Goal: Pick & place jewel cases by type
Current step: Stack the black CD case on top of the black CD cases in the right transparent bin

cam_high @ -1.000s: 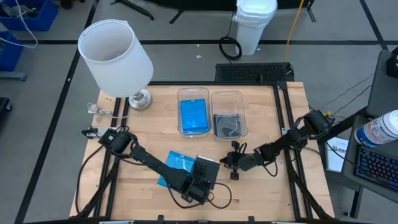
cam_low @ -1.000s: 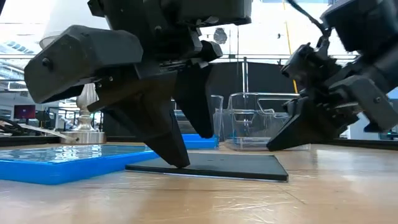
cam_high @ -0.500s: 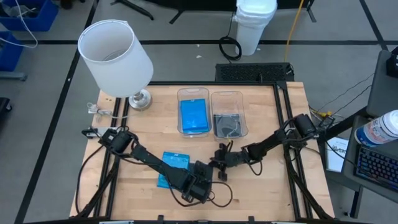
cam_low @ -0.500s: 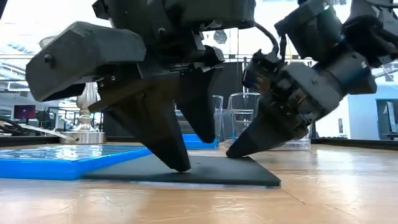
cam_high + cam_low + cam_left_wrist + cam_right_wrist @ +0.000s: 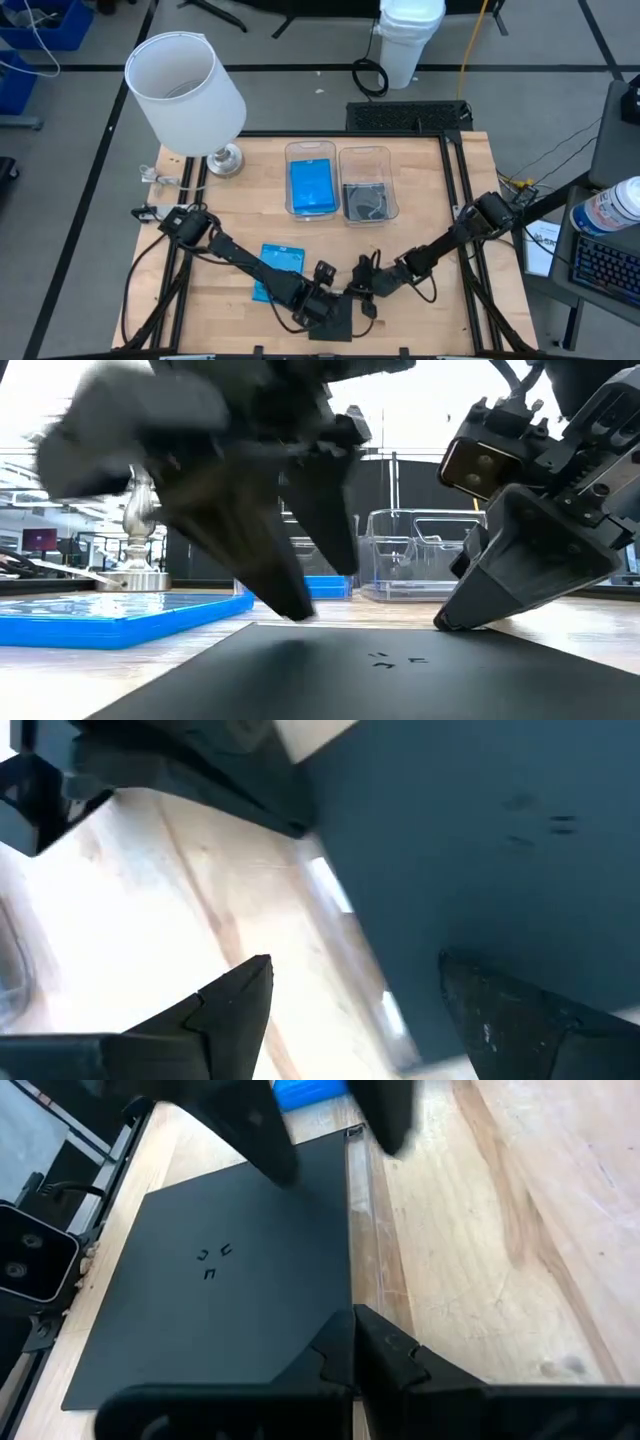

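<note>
The dark case [image 5: 335, 318] has slid toward the table's [image 5: 440, 200] front edge, and now lies just short of it, where a second ago it lay further in beside the blue case [image 5: 275, 268]. The move reads as a setup for the pick, not yet a grasp. The left gripper [image 5: 318, 300] stands open over the case's rear edge, one finger on each side of that edge. The right gripper [image 5: 352, 1342] has come down from the right, fingers pressed together, tip on the case's rear edge, near its right corner. The other blue case [image 5: 312, 185] and dark case [image 5: 366, 200] lie unmoved in the two bins [image 5: 340, 152] at the rear.
</note>
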You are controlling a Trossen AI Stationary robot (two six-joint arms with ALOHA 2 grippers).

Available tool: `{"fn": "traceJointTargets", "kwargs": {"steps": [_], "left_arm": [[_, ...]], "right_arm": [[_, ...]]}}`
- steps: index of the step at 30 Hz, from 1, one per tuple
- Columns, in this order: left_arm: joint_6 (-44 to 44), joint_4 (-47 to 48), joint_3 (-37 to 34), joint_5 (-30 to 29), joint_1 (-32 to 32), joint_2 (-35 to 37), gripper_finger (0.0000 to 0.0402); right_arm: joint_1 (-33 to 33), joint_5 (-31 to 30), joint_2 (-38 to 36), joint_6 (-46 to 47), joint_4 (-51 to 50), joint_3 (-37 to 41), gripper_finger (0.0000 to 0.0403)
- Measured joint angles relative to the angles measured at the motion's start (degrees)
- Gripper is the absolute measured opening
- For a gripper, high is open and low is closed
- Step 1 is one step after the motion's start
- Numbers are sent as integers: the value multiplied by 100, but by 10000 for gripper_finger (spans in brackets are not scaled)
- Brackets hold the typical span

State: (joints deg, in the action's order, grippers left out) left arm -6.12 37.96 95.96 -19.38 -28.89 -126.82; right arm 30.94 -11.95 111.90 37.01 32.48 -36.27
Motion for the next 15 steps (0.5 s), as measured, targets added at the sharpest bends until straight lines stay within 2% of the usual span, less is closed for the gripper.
{"fn": "traceJointTargets", "kwargs": {"steps": [7, 10, 15], "left_arm": [[35, 441, 4, 672, -358, 126, 285], [-87, 410, 15, 695, -497, 61, 285], [-6, 332, 15, 405, -550, 4, 285]], "right_arm": [[-112, -78, -26, 201, -252, 21, 0], [-185, -143, -31, 280, -244, 78, 0], [-155, -122, -38, 426, -241, 103, 0]]}}
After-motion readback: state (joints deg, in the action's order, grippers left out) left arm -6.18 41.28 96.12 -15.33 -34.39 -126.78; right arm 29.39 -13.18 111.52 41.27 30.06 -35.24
